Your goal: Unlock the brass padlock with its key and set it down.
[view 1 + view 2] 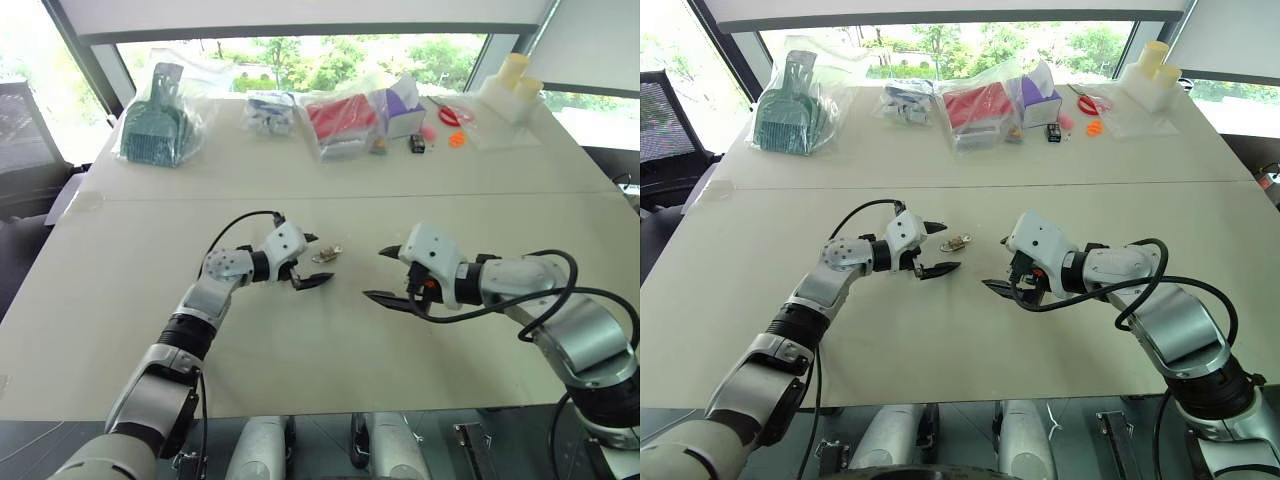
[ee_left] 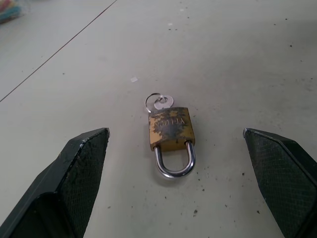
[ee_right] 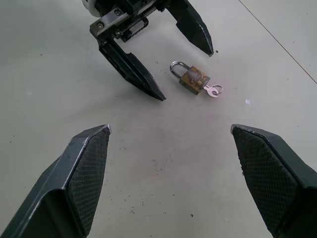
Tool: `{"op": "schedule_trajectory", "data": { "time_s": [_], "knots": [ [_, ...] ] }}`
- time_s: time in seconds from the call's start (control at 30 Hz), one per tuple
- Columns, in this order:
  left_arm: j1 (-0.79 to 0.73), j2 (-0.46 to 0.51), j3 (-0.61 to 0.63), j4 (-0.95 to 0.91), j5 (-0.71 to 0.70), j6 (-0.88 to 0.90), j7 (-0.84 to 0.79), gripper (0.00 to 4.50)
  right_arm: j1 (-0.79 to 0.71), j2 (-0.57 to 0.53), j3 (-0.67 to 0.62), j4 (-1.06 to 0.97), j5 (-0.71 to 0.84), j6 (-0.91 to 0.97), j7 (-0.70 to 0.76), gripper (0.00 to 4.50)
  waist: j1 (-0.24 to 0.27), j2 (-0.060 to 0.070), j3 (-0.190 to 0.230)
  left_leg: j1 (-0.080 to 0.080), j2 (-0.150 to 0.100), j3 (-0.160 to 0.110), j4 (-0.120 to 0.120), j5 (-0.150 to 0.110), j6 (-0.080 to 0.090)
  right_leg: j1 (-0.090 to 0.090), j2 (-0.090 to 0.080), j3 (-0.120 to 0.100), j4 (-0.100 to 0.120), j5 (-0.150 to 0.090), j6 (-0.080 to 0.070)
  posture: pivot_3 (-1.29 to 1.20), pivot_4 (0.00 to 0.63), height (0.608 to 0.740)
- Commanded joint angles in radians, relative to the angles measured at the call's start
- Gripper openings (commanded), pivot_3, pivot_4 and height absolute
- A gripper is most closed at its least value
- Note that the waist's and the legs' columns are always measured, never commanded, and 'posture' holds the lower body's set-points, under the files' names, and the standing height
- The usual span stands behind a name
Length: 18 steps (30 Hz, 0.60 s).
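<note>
Padlock [image 2: 171, 130] shackle [image 2: 174, 173] seemingly shut, key [image 2: 162, 102] inserted

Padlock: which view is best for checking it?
Left wrist view: the padlock lies close and central, with the key plainly seated in its base. Right wrist view shows it smaller and farther off; both eye views show a small speck on the table.

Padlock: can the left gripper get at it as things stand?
Probably yes. The padlock lies flat on the table, key in it, straight ahead of the left gripper, whose fingers are open, with nothing in between. The right gripper is apart.
</note>
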Motion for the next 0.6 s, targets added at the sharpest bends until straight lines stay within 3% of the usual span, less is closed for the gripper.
{"op": "schedule_trajectory", "data": {
  "time_s": [0.03, 0.23, 0.3, 0.6],
  "knots": [
    [-0.018, -0.017, -0.008, 0.03, 0.023, -0.034, 0.003, 3.65, 0.001, -0.006, -0.035, -0.047, 0.012, 0.001, -0.013, 4.06, -0.002, 0.0, 0.0, 0.0, 0.0, 0.0, 0.0, 0.0, 0.0, 0.0, 0.0, 0.0, 0.0, 0.0, 0.0, 0.0, 0.15, 0.74],
    [-0.018, -0.022, -0.005, 0.057, 0.044, -0.042, 0.012, 0.7, 0.001, -0.011, -0.034, -0.05, 0.012, 0.002, -0.018, 4.06, -0.001, 0.0, 0.0, 0.0, 0.0, 0.0, 0.0, 0.0, 0.0, 0.0, 0.0, 0.0, 0.0, 0.0, 0.0, 0.0, 0.15, 0.74],
    [-0.014, -0.015, -0.006, 0.057, 0.05, -0.04, 0.012, 0.07, -0.001, -0.012, -0.031, -0.048, 0.011, 0.001, -0.018, 4.06, -0.002, 0.0, -0.001, 0.001, 0.0, -0.001, 0.0, 0.0, 0.0, 0.002, 0.0, 0.0, 0.0, 0.0, 0.0, 0.0, 0.15, 0.74],
    [-0.002, 0.092, 0.031, -0.081, -0.041, 0.052, -0.149, 0.07, -0.053, 0.006, 0.018, 0.009, -0.053, -0.071, -0.035, 4.06, -0.009, 0.0, -0.001, 0.004, 0.001, 0.0, -0.001, 0.0, 0.0, 0.002, 0.001, 0.0, 0.001, 0.0, 0.0, 0.0, 0.15, 0.74]
  ]
}}
